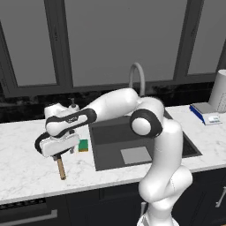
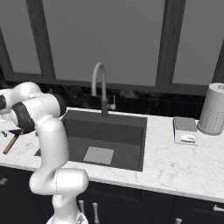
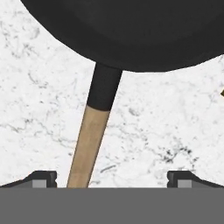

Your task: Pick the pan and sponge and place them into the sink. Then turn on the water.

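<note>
Clearly, the gripper is held spread wide above the pan, with nothing between its two dark fingertips except the handle, which passes closer to one tip than to the other. No contact with the handle can be seen yet.

The pan is lying on the white marble counter, to the left of the sink, and in the left base view it is mostly hidden under the hand; only its wooden handle is seen pointing toward the front edge of the counter. The sponge rests just beside the hand, between the pan and the sink.

The pan is judged to be stiff and rather heavy for its size, with most of the weight in the round black body. If it is taken far out on the light-brown wood, it will probably tip down at the body side and may turn in the grip. A hold near the dark neck, where the handle meets the body, is expected to be steadier. The wood looks smooth, so a firm closing will be needed. The handle should first be centred between the fingertips.

The sponge is judged to be light and soft, and it can be pinched across its short sides.
</note>
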### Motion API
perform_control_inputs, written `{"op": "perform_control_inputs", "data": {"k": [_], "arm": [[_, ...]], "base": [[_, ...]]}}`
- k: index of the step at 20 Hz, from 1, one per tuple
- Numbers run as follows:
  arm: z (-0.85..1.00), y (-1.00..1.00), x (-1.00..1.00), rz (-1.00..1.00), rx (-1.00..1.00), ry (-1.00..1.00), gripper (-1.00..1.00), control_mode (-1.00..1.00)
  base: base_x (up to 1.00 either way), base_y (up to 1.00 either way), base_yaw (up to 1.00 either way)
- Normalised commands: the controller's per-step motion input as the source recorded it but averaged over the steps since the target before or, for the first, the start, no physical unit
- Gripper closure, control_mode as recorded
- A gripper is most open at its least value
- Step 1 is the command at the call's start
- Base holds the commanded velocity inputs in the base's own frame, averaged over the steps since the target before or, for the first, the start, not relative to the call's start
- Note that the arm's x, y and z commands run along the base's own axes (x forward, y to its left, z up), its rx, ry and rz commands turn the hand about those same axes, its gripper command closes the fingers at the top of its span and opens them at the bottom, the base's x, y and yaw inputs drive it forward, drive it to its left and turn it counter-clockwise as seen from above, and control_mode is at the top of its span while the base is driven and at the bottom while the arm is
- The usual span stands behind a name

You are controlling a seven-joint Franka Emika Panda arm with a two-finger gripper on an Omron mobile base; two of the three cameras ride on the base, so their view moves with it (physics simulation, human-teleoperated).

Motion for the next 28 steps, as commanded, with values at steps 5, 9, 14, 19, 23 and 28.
{"op": "perform_control_inputs", "data": {"k": [5,9,14,19,23,28], "arm": [[-0.33,0.2,0.0,0.0,0.0,0.0,-1.0,-1.0],[-0.31,0.1,0.01,0.0,0.0,0.0,-1.0,-1.0],[-0.26,0.01,0.06,0.0,0.0,0.0,-1.0,-1.0],[-0.02,0.0,0.02,0.0,0.0,0.0,1.0,-1.0],[0.0,0.0,0.0,0.0,0.0,0.0,1.0,-1.0],[0.0,0.0,0.0,0.0,0.0,0.0,1.0,-1.0]], "base": [[0.0,0.0,0.0],[0.0,0.0,0.0],[0.0,0.0,0.0],[0.0,0.0,0.0],[0.0,0.0,0.0],[0.0,0.0,0.0]]}}
